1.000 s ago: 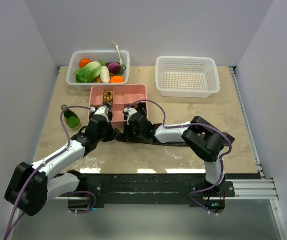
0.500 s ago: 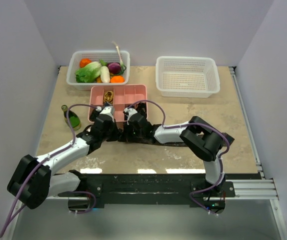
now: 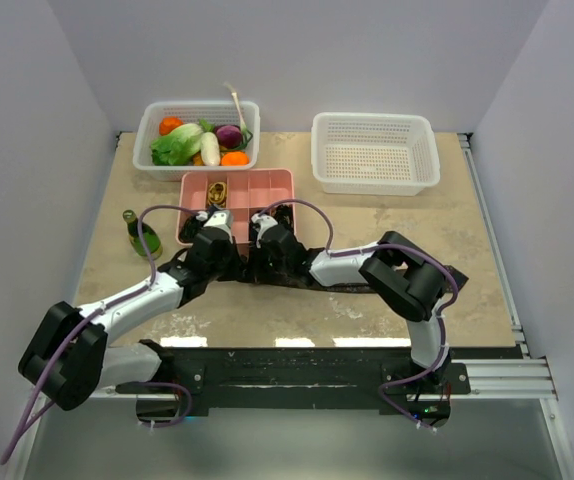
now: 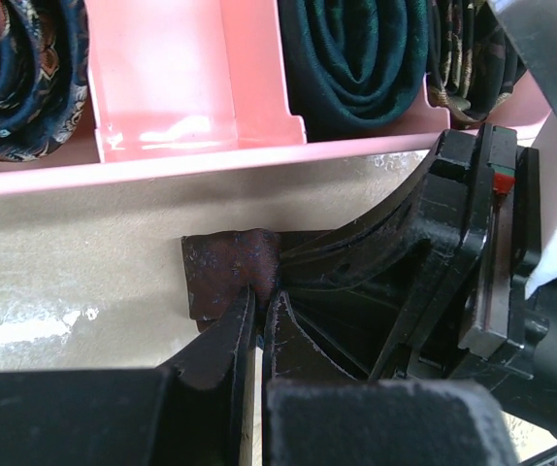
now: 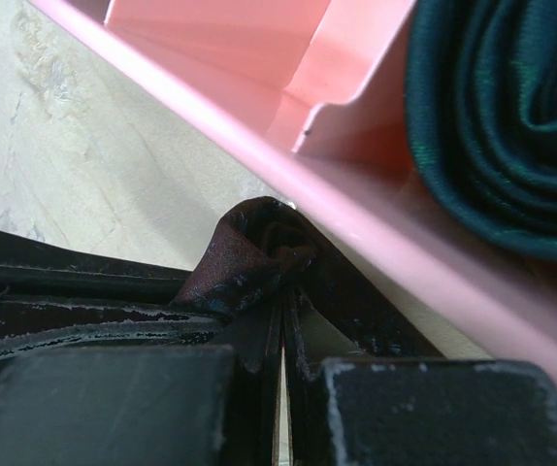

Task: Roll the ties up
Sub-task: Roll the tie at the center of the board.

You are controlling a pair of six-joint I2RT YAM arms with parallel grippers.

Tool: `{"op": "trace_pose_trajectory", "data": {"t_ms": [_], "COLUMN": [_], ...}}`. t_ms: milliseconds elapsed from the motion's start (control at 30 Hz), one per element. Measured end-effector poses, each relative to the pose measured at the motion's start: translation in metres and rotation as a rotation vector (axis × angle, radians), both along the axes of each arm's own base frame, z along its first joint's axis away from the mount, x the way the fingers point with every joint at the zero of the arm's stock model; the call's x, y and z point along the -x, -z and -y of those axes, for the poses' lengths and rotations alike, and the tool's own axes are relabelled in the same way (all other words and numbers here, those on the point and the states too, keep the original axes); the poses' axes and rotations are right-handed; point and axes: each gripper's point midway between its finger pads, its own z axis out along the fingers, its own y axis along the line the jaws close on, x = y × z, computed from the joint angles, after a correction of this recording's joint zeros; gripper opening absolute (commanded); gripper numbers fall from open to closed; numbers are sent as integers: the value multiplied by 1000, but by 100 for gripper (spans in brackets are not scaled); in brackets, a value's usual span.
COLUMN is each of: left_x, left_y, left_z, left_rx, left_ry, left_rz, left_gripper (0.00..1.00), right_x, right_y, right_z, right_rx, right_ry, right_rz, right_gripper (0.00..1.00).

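Lying flat on the table [image 3: 387, 215], the dark maroon tie [image 4: 222, 275] sits just in front of the pink tray [image 4: 191, 78], with its end curled into a small fold right beside the tray wall. That's the only 1 loose. 3 rolled ties sit in the tray's near compartments: a blue patterned coil [image 4: 12, 68], a dark green coil [image 4: 356, 49] and a brownish coil [image 4: 473, 58]. The left fingers [image 4: 243, 322] and right fingers [image 5: 269, 335] are both pinched tight on the tie, crowded close together. Around it are 2 white baskets [image 3: 375, 152] at the back, 1 holding veggies [image 3: 192, 140], plus 1 green bottle [image 3: 143, 236] left of the tray.
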Motion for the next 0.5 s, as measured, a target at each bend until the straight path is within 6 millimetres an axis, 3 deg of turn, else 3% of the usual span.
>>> {"op": "trace_pose_trajectory", "data": {"t_ms": [500], "left_x": [2], "left_y": [6], "left_z": [-2], "left_rx": [-58], "left_ry": [-1], "left_rz": [-2], "left_gripper": [0], "right_x": [11], "right_y": [-3], "right_z": [3], "right_rx": [-70], "right_ry": [-14], "right_rz": [-46], "right_gripper": [0]}}
